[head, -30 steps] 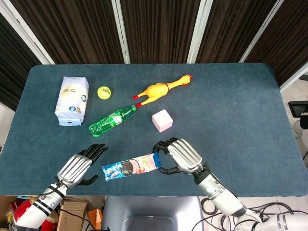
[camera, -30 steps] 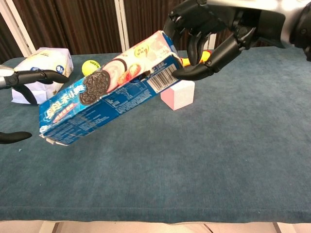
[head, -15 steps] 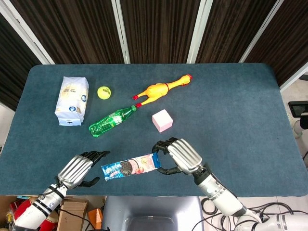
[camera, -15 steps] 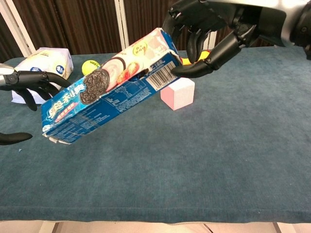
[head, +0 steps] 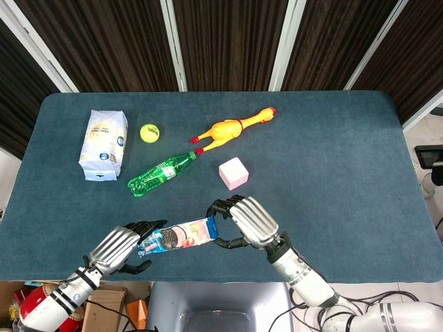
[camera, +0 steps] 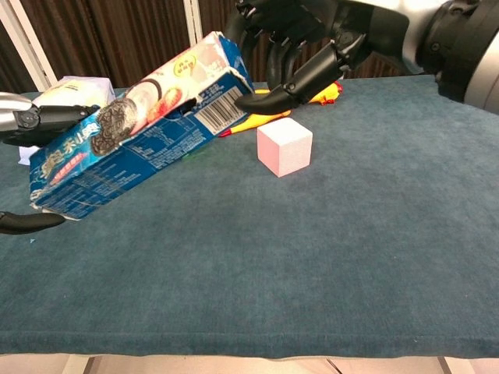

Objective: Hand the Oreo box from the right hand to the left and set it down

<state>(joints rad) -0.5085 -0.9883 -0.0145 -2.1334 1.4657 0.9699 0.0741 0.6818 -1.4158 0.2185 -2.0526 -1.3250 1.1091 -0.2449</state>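
Observation:
The blue Oreo box hangs tilted above the table's front edge, lower end toward the left. My right hand grips its upper right end; in the chest view that hand clasps the box from above, thumb under the barcode corner. My left hand sits at the box's left end. Its fingers reach over the top of that end and its thumb lies just below, not pressed on the box.
On the blue table lie a pink cube, a green bottle, a yellow rubber chicken, a tennis ball and a white bag. The cube stands just right of the box.
My right hand has carried the box leftward and raised it a little. The box's left end now lies between my left hand's fingers and thumb.

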